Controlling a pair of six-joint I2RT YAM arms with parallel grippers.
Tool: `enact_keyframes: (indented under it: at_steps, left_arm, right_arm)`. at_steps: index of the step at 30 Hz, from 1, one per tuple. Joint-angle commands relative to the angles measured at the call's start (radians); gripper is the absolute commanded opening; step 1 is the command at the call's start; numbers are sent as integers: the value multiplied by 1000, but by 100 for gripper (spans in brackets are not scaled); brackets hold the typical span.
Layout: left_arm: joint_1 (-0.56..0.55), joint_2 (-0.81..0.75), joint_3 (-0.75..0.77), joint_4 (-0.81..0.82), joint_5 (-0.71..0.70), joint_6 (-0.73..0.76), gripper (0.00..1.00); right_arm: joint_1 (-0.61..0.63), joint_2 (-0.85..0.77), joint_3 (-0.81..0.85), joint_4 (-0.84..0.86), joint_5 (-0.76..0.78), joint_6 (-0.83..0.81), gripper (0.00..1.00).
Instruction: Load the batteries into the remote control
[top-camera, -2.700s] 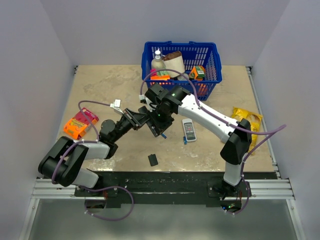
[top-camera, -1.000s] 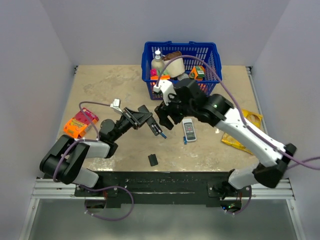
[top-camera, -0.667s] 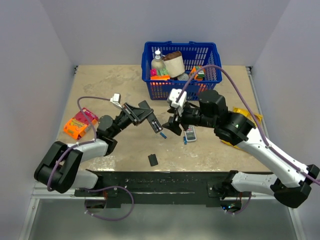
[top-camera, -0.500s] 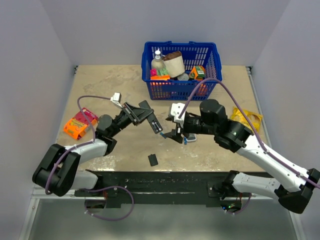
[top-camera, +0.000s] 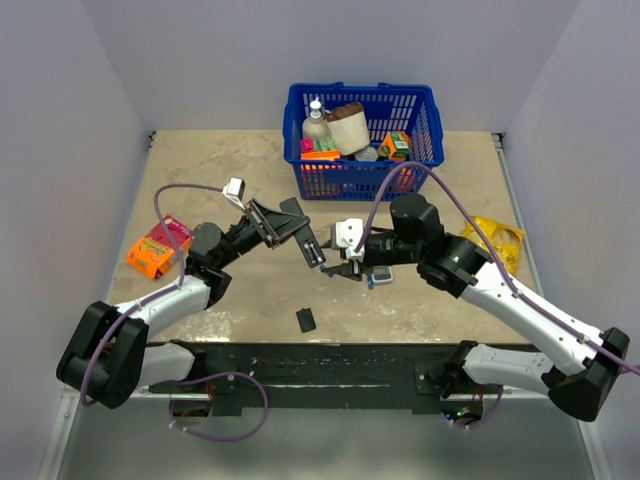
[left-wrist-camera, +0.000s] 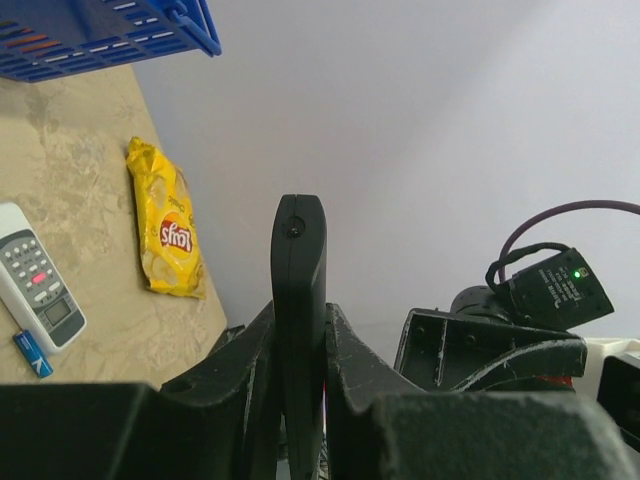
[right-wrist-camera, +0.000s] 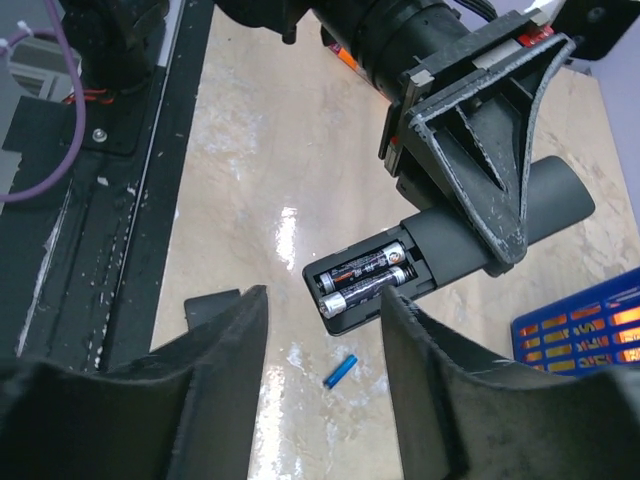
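My left gripper (top-camera: 290, 228) is shut on the black remote (top-camera: 309, 246) and holds it off the table, edge-on in the left wrist view (left-wrist-camera: 298, 290). In the right wrist view the remote (right-wrist-camera: 455, 250) shows its open compartment with two dark cells (right-wrist-camera: 368, 279) side by side. My right gripper (top-camera: 345, 264) is open and empty just right of the remote's free end, its jaws (right-wrist-camera: 322, 300) spread either side of that end. One blue battery (right-wrist-camera: 341, 371) lies on the table below; another lies beside the white-grey remote (left-wrist-camera: 33, 354). The black back cover (top-camera: 306, 320) lies near the front edge.
A white-grey button remote (left-wrist-camera: 35, 290) lies on the table under my right arm. A blue basket (top-camera: 431, 112) of groceries stands at the back. A yellow chips bag (top-camera: 497, 240) lies at the right, an orange packet (top-camera: 160, 246) at the left.
My right arm has risen beside the remote's free end, gripper open. My left arm has lifted the remote.
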Motion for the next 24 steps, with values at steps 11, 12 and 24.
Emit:
enact_keyframes:
  at_steps: [11, 12, 24]
  left_arm:
    - [5, -47, 51, -39, 66, 9, 0]
    - [5, -50, 51, -42, 68, 11, 0]
    - [5, -51, 74, -53, 72, 11, 0]
  right_arm:
    - [-30, 53, 55, -47, -146, -112, 39]
    - [-30, 53, 55, -44, -148, -111, 39]
    - [-33, 80, 49, -24, -158, -122, 38]
